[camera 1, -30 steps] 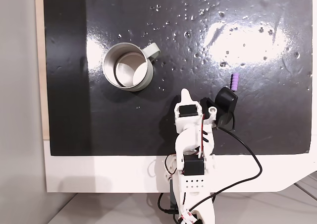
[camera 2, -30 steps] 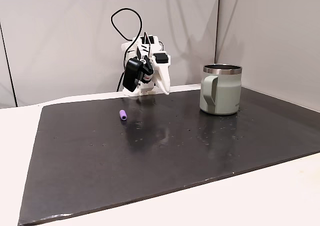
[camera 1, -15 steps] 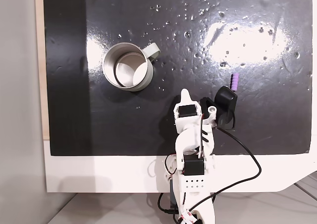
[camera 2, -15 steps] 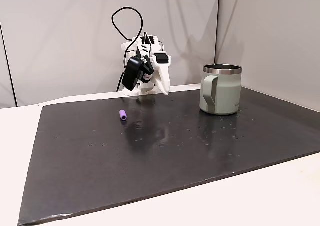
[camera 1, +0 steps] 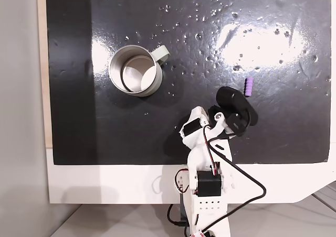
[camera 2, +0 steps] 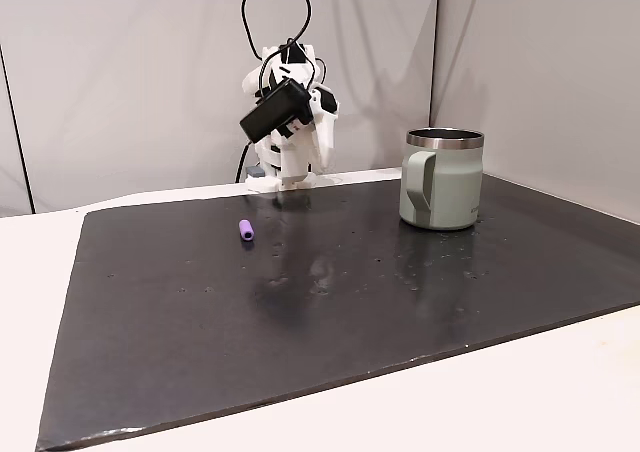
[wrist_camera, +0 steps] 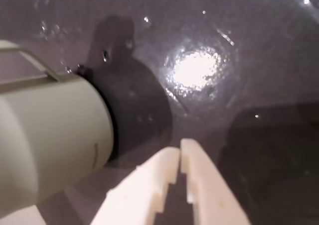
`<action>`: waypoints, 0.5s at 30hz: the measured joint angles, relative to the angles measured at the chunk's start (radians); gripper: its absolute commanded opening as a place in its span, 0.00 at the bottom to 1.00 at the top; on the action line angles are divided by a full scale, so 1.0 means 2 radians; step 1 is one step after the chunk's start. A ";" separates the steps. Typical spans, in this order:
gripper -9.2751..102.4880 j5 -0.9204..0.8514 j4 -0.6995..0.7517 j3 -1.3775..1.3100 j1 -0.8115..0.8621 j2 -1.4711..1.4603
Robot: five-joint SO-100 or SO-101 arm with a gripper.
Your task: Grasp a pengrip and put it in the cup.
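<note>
The pengrip (camera 1: 249, 86) is a small purple ribbed cylinder lying on the black mat, to the right of the arm in the top-down fixed view; it also lies left of the arm in the side fixed view (camera 2: 245, 232). The cup (camera 1: 135, 69) stands upright on the mat, pale grey with a side handle, right of the arm in the side view (camera 2: 441, 178) and at the left of the wrist view (wrist_camera: 50, 135). My gripper (wrist_camera: 180, 153) is shut with nothing between its fingers. It hangs raised above the mat near the arm's base (camera 2: 297, 177), apart from both pengrip and cup.
The glossy black mat (camera 1: 283, 127) covers most of the white table (camera 1: 105, 182). A black camera (camera 1: 236, 108) with a cable rides on the wrist. Walls stand behind the table in the side view.
The arm has lifted and twisted, carrying the wrist camera higher and the gripper up off the mat. The fingers stay shut. Pengrip and cup have not moved.
</note>
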 measured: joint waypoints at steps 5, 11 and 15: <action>0.08 -0.101 0.028 -0.087 0.015 -0.098; 0.10 -0.229 0.033 -0.164 0.051 -0.180; 0.12 -0.312 0.009 -0.168 0.083 -0.193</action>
